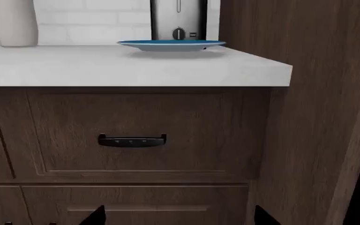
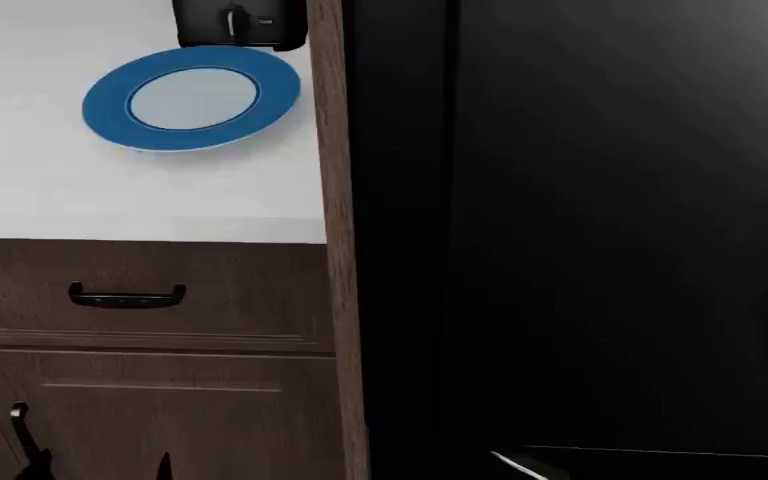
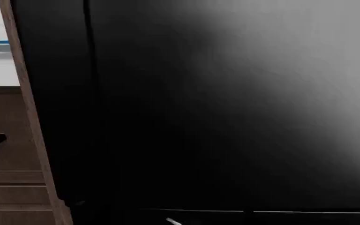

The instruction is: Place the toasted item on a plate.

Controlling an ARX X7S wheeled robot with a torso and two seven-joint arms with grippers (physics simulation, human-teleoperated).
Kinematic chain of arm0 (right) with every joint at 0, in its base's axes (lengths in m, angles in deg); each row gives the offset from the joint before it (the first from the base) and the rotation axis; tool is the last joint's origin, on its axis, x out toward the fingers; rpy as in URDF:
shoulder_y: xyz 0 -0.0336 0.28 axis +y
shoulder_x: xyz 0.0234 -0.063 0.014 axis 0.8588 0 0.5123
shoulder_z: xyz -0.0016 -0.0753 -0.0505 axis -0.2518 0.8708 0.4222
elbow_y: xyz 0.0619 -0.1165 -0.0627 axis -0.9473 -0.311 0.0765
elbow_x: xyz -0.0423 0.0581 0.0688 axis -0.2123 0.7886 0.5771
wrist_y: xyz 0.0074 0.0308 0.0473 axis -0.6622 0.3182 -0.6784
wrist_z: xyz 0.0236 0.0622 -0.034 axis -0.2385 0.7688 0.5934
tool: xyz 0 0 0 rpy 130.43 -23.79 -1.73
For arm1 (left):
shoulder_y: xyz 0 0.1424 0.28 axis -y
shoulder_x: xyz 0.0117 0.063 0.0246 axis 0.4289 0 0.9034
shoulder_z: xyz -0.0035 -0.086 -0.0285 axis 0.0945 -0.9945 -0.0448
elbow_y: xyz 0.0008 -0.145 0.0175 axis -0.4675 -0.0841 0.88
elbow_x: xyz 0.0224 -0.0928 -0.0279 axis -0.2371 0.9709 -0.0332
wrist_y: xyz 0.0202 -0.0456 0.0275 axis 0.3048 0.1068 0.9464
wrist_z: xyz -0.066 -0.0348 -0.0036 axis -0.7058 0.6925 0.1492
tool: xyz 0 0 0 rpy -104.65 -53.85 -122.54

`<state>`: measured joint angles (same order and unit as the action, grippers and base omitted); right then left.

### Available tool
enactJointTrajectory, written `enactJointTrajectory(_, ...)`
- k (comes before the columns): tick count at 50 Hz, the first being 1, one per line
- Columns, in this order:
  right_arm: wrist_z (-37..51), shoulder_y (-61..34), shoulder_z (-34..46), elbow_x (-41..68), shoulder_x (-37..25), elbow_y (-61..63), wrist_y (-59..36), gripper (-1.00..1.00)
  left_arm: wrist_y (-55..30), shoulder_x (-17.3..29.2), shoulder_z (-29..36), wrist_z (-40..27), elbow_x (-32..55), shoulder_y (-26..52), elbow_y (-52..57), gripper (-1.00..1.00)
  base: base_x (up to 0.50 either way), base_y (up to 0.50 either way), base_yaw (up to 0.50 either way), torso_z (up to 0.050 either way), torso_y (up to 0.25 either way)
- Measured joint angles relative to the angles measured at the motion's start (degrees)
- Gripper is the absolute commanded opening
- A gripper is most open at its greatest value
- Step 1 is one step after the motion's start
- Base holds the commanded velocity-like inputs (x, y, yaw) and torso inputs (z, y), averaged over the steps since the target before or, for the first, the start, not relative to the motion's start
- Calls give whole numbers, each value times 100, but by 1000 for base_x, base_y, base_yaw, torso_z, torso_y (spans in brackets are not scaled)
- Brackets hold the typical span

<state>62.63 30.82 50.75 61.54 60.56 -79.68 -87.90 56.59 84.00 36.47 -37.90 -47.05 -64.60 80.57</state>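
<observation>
Black fills most of the head view: a tall dark appliance front blocks everything to the right of the wooden side panel, and the right wrist view is almost wholly taken up by it. No slice of bread shows in any view, so its place cannot be told. Of the left gripper only two dark fingertips poke into the left wrist view's edge, standing well apart with nothing between them. The right gripper shows only a pale sliver, too little to tell how it stands.

One plate lies flat on the pale counter, bare, just in front of a steel toaster cut off by the frame. One pale vase stands further along. Brown drawers sit below, one with a dark handle.
</observation>
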Motion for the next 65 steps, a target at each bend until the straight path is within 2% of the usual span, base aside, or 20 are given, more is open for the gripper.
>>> enactJointTrajectory(15, 281, 8, 308, 245, -239, 39, -18, 100, 14, 192, 208, -190, 196, -28, 30, 100, 0, 0, 0, 0, 0)
enactJointTrajectory(60, 717, -5, 749, 536, -593, 364, -136, 100, -164, 607, 574, -464, 776, -115, 503, 100, 0, 0, 0, 50, 0)
enactJointTrajectory(65, 768, -11, 782, 533, -642, 401, -166, 100, -158, 622, 610, -505, 799, -116, 530, 100, 0, 392, 0, 0, 0)
